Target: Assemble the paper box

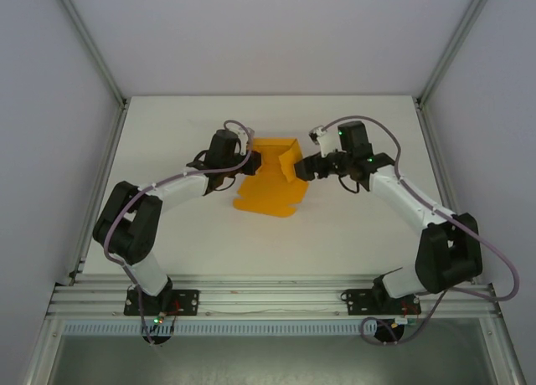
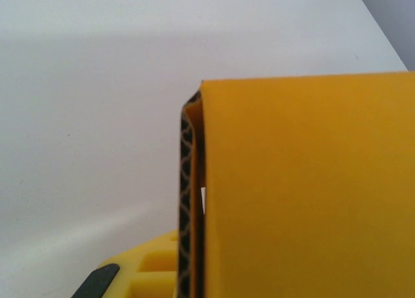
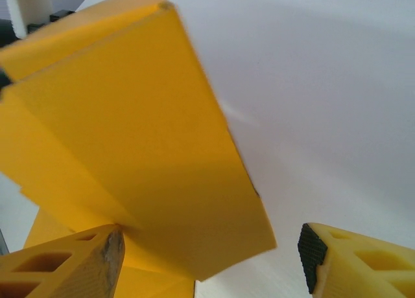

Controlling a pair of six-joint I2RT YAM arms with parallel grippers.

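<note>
**Soft, even light; the close views lose focus**

The top view is bright and evenly lit from above; the white counter [image 1: 352,234] carries no glare, and the arms cast only faint, diffuse shadows; small detail there stays reasonably crisp. In the left wrist view the paper box [image 2: 311,194] is too near and out of focus; a soft grey shadow band crosses the counter behind it. In the right wrist view the card's edges are blurred, its lower face is shaded darker, and the fingers [image 3: 65,262] look soft.

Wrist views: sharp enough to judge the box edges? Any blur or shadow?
Left wrist: box too close and soft-focused, its edge readable beside the dark pad. Right wrist: box's upper edge smeared, lower panel shadowed. Top external: evenly lit, sharp, faint shadows.
</note>
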